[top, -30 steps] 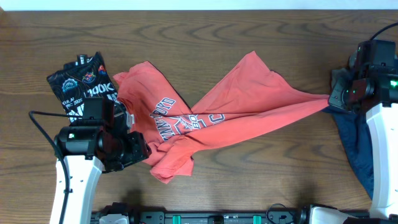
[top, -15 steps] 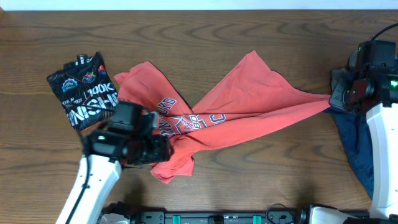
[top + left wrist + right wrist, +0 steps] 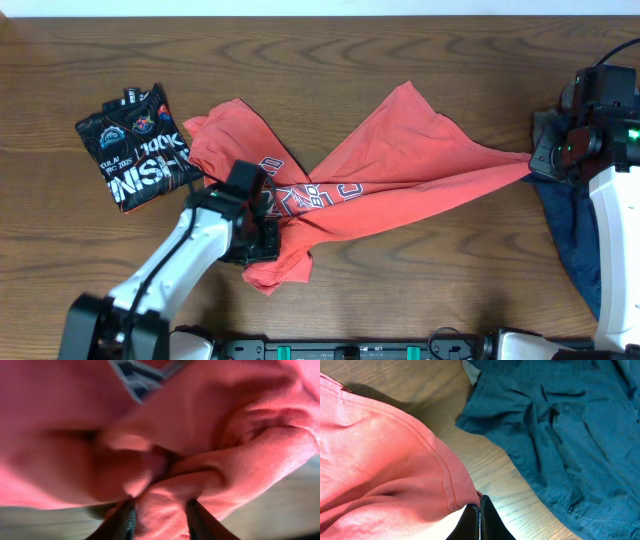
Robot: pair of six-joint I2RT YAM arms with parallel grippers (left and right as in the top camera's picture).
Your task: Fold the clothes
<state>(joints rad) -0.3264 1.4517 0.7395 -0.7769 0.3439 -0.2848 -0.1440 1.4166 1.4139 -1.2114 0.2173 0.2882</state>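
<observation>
1. Left gripper (image 3: 160,515): the fingers (image 3: 126,521) are partly closed on a bunched fold of the red shirt (image 3: 400,170), and the cloth fills the gap between them.
2. Right gripper (image 3: 479,512): the fingers are pressed together, pinching the shirt's hem at its far right corner. This matches a second ago.
3. A second ago the left arm stood at the left edge, just below the black printed shirt (image 3: 135,145). It has since swung right and now sits on the red shirt's lower-left bunch.
4. The black shirt lies folded, clear of the arm.
5. The red shirt is spread across mid-table (image 3: 400,60) and drawn taut toward the right gripper. Its lie is barely changed.
6. A dark blue garment (image 3: 560,435) lies crumpled beside the right gripper, unmoved.
</observation>
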